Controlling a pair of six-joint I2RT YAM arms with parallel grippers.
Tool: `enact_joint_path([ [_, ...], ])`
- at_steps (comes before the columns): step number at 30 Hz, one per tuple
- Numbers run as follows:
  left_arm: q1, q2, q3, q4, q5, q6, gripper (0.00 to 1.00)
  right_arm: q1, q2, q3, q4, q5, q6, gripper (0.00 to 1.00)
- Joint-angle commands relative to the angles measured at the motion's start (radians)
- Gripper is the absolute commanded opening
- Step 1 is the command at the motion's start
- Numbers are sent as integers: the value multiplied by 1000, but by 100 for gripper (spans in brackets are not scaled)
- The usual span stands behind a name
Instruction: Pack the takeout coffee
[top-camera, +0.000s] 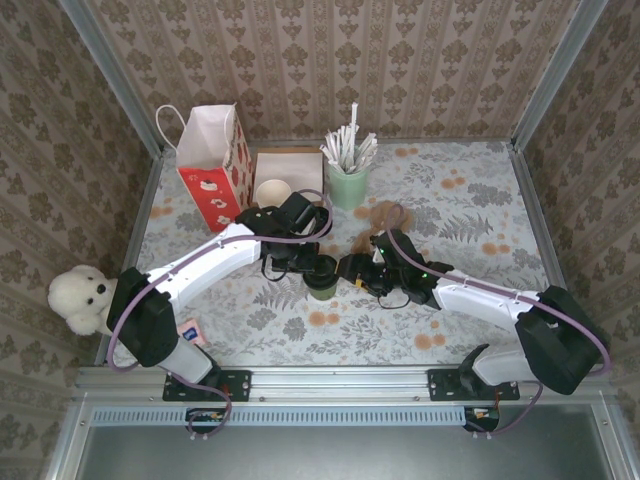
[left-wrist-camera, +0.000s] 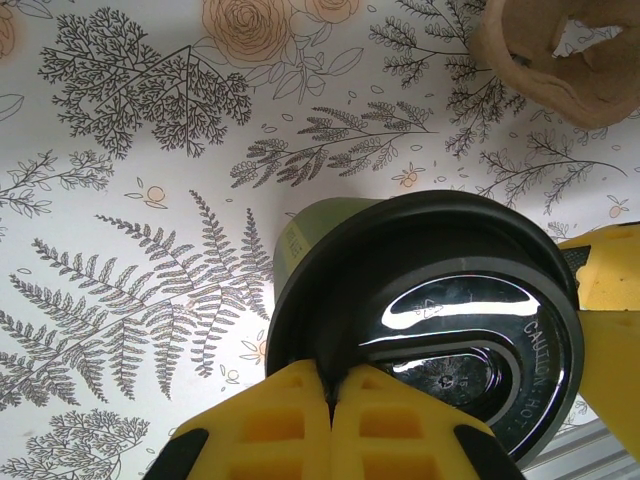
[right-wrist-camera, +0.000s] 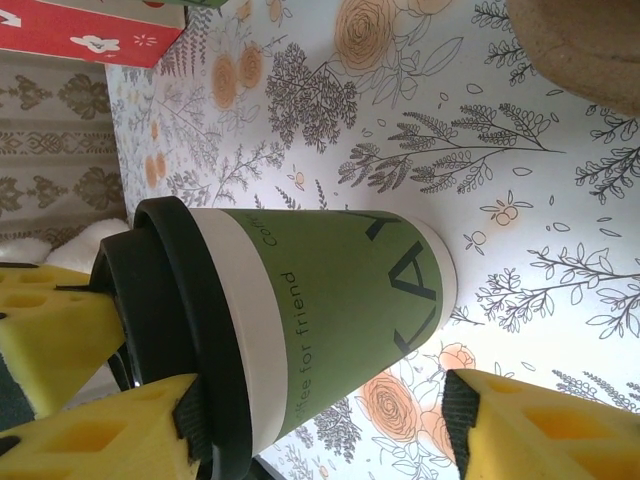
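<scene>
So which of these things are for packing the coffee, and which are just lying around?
For the job:
- coffee cup with the black lid
- red and white paper bag, probably where it goes

Just lying about:
- straws in a pale cup
- empty cups in a white box
- white teddy

**White shells, black joints, yellow fingers**

The left arm (top-camera: 200, 262) and right arm (top-camera: 478, 296) wore glossy white shells between bulky black joint housings. A thin purple cable (top-camera: 605, 350) looped along each. Each rose from a black base plate (top-camera: 228, 383) at the table's near edge. The left gripper (left-wrist-camera: 332, 392) and right gripper (right-wrist-camera: 320, 400) had yellow plastic fingers (left-wrist-camera: 290, 430) moulded with square recesses.
</scene>
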Motion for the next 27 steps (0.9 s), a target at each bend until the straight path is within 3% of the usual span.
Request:
enact_joint_path([
  [1,-21,63,-22,-29,17,14,0,6,11,-13,-36,29,34,61],
  [9,-13,89,-22,-28,42,11,0,5,35,6,-139,74,18,59],
  [16,6,190,-39,-131,59,22,0,-33,97,-59,-198,73,68,56],
  [19,6,226,-153,-132,58,43,0,-55,84,-104,-171,65,88,56],
  [24,6,249,-363,53,198,-13,0,-45,0,-57,-223,109,10,61],
  [27,8,221,-268,-6,120,31,0,-42,-21,-37,-193,86,-1,63],
])
